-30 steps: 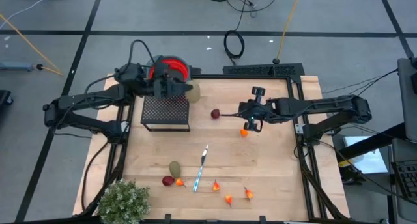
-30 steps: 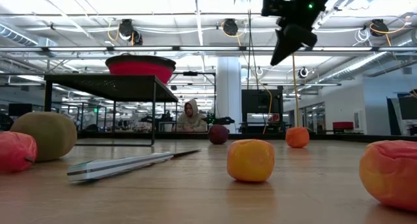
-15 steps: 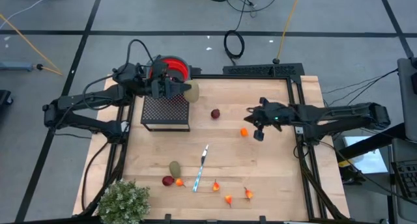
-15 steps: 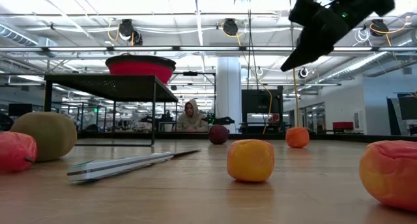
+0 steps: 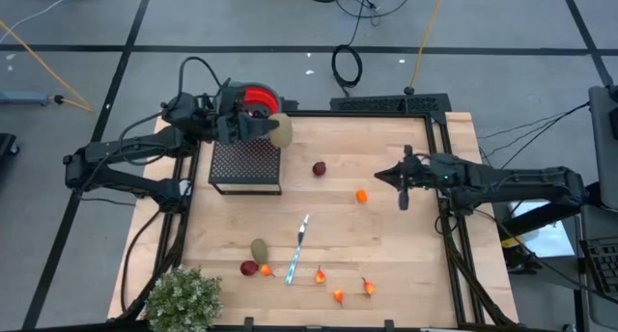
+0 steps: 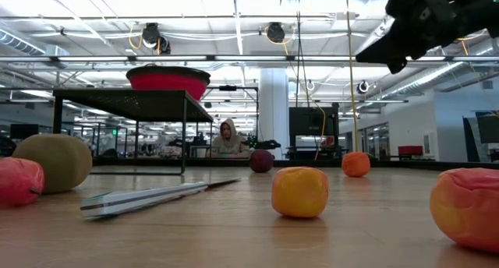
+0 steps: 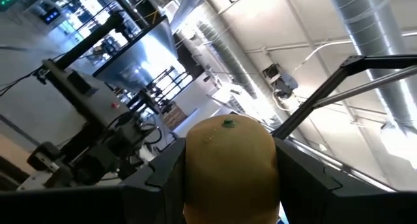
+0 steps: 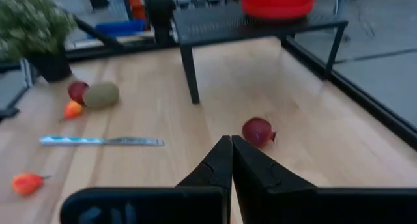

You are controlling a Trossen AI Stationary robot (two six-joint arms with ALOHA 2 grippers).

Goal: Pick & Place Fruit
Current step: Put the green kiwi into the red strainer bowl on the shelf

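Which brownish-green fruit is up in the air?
The olive-brown fruit held by the left hand beside the red bowl; the other olive-brown oval lies on the table.

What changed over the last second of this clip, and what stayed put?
The right gripper, shut and empty, pulled back from above the orange ball toward the table's right edge. The left gripper shifted slightly over the black stand beside the red bowl, keeping its grip on the olive-brown fruit. The fruit on the table and the knife did not move.
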